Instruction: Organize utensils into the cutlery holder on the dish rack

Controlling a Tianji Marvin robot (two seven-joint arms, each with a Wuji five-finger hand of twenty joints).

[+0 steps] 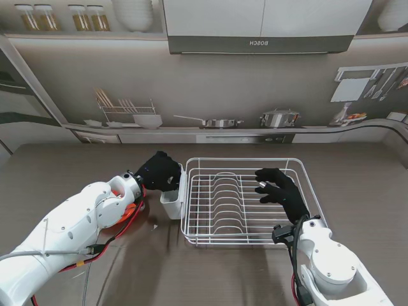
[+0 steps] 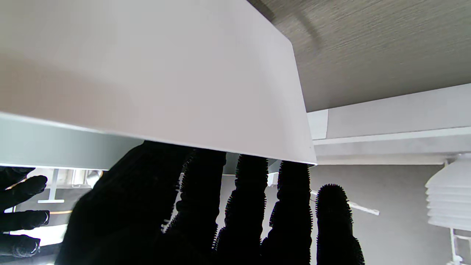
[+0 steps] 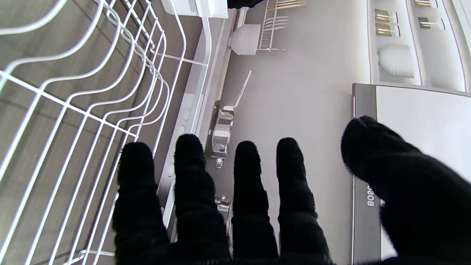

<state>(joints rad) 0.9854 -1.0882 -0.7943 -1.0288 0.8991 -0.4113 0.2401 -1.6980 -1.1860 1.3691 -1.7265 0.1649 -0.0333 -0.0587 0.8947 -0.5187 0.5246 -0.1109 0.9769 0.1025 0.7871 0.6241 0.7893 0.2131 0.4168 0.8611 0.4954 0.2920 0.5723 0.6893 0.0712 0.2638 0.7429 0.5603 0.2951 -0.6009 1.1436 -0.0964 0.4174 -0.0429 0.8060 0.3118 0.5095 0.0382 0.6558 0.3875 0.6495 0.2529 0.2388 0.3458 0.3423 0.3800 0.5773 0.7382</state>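
Meanwhile, the left hand (image 1: 160,171) is being pressed against the white cutlery holder (image 1: 172,203) hanging on the dish rack (image 1: 245,239), apparently steadying it; whether anything is gripped cannot be told. The right hand (image 1: 281,190) is being held spread and empty over the rack; no utensils are being shown.

At frame centre sits the white wire dish rack (image 1: 245,201), its white cutlery holder (image 1: 172,203) hung on the left side. My left hand (image 1: 159,171) touches the holder's top; my right hand (image 1: 280,190), fingers spread, hovers over the rack's right part.

Brown table (image 1: 57,167); printed kitchen backdrop (image 1: 210,83), BOSCH hood (image 1: 260,27).
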